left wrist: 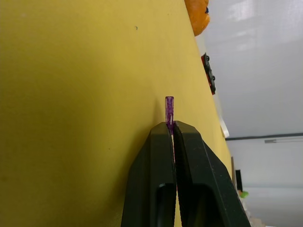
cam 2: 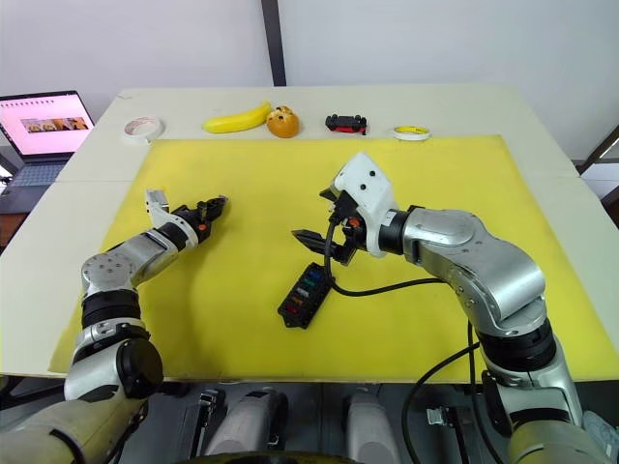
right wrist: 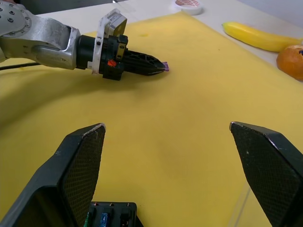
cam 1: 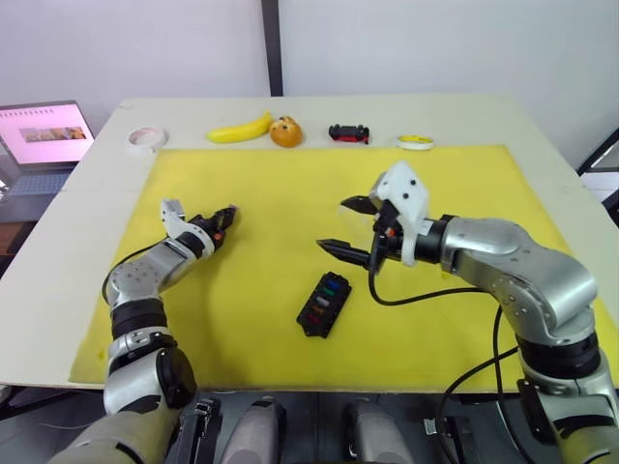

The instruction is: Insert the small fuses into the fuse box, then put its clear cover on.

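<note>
The black fuse box (cam 1: 324,303) lies on the yellow mat (cam 1: 290,184) near the front centre, with several coloured small fuses in its slots. My right gripper (cam 1: 340,225) hangs open just above and behind it, nothing between its fingers. Out to the left, my left gripper (cam 1: 230,215) is shut on a purple fuse (left wrist: 169,109) that sticks out past its tips, a little above the mat. The right wrist view shows that gripper (right wrist: 161,67) and the fuse (right wrist: 165,66). A faint transparent edge (right wrist: 239,208) beside the box may be the clear cover; I cannot tell for sure.
Along the table's far edge stand a white tape roll (cam 1: 146,139), a banana (cam 1: 240,129), an orange (cam 1: 285,131), a black-and-red toy car (cam 1: 349,132) and a yellow tape roll (cam 1: 415,142). A laptop (cam 1: 44,135) sits off the far left.
</note>
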Controlling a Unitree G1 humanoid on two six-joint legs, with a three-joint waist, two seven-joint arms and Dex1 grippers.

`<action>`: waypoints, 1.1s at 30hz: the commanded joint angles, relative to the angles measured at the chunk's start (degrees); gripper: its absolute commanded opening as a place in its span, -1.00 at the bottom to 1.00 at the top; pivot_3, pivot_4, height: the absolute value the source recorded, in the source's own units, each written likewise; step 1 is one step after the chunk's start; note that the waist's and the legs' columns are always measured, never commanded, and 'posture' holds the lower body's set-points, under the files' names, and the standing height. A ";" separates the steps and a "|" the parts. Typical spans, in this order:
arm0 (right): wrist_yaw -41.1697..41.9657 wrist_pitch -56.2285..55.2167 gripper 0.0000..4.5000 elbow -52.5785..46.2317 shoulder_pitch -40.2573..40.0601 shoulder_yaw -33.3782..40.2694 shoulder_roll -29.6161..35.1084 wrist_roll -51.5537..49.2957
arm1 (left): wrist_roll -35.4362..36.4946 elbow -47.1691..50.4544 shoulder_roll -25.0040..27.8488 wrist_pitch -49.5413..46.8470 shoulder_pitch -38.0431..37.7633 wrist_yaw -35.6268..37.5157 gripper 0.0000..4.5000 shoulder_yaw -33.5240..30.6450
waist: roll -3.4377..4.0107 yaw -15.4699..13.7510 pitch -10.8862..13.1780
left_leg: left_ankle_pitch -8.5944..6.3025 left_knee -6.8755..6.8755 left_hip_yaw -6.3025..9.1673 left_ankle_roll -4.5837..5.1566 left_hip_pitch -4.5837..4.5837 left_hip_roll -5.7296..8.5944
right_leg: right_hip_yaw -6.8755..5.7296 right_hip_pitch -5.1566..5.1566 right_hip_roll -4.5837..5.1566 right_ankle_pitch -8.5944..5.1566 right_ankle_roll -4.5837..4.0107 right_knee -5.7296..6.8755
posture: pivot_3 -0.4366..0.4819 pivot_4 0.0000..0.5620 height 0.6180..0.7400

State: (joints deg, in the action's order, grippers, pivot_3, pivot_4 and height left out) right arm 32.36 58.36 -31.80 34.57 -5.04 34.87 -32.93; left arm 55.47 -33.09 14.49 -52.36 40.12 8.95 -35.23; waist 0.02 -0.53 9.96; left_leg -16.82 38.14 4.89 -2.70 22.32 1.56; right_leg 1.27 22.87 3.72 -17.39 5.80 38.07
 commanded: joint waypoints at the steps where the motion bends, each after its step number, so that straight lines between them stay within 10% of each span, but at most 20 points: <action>1: 0.11 -0.35 1.00 -2.36 0.74 2.05 0.51 -0.91 | -0.72 -1.96 -0.55 -0.76 -1.80 -0.75 -0.99 -0.15 | 0.00 0.00 0.00 | 0.00 0.00 0.00 0.00 0.00 0.00 | 0.00 0.00 0.00 0.00 0.00 0.00 | -0.05 -0.47 1.00; 18: -8.34 12.33 1.00 1.08 0.43 18.34 -10.53 -24.28 | 21.64 24.20 9.07 -29.71 -1.94 4.46 -0.99 0.96 | -0.38 1.36 0.23 | 0.09 -0.05 -0.03 -0.17 0.37 -0.14 | 0.09 0.46 -0.01 0.01 -0.03 0.02 | -0.05 -0.47 1.00; 33: -45.63 5.39 1.00 7.44 -0.52 18.61 -20.81 -59.24 | 45.43 29.71 14.84 -29.99 0.22 4.79 -0.99 14.08 | -0.37 1.64 0.24 | 0.10 -0.07 -0.13 -0.18 0.37 -0.19 | 0.23 0.52 -0.02 0.01 -0.05 0.05 | -0.05 -0.47 1.00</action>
State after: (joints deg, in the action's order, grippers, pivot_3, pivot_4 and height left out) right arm -11.14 66.12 -23.31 33.90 14.15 13.93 -88.80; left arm 98.20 -5.31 28.29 -83.76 39.54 13.29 -21.80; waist -0.35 1.11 10.20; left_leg -16.72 38.07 4.76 -2.87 22.70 1.37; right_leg 1.49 23.41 3.68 -17.38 5.75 38.11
